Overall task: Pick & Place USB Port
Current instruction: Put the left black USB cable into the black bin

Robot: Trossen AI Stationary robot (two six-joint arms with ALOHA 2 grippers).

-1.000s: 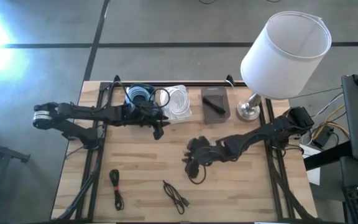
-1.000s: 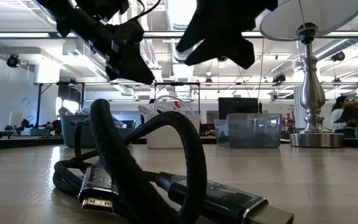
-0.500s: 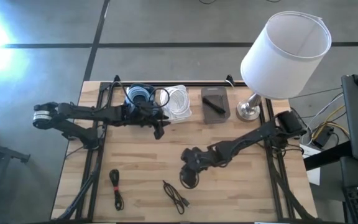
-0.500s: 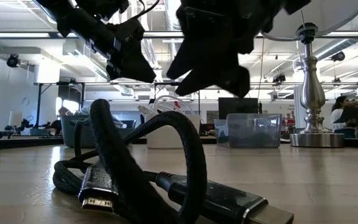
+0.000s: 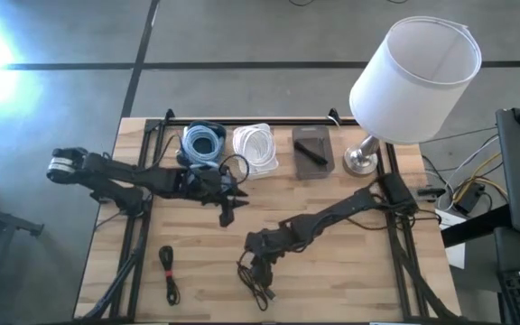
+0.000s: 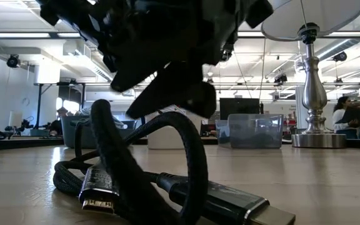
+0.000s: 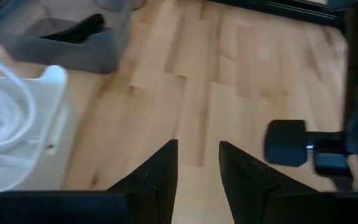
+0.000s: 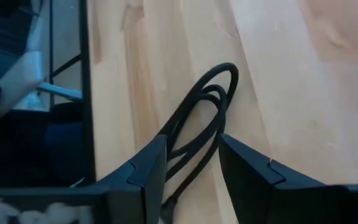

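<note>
A black cable lies coiled on the wood near the table's near edge. In the low view it fills the foreground, with its flat plug on the table. My right gripper hangs just above it, open. In the right wrist view the cable's loop runs out from between the two fingers, which stand either side of it. My left gripper is open and empty over the table's middle, its fingers slightly apart in the left wrist view.
A second black cable lies near the near-left corner. Along the far edge stand a bin of blue cable, a bin of white cable and a grey bin. The lamp's base is far right. People show in the room behind.
My right gripper has swept from the table's middle toward the left and the near edge and come down over the coiled black cable. My left gripper has drawn away from the bins toward the near edge. The cable has not moved.
</note>
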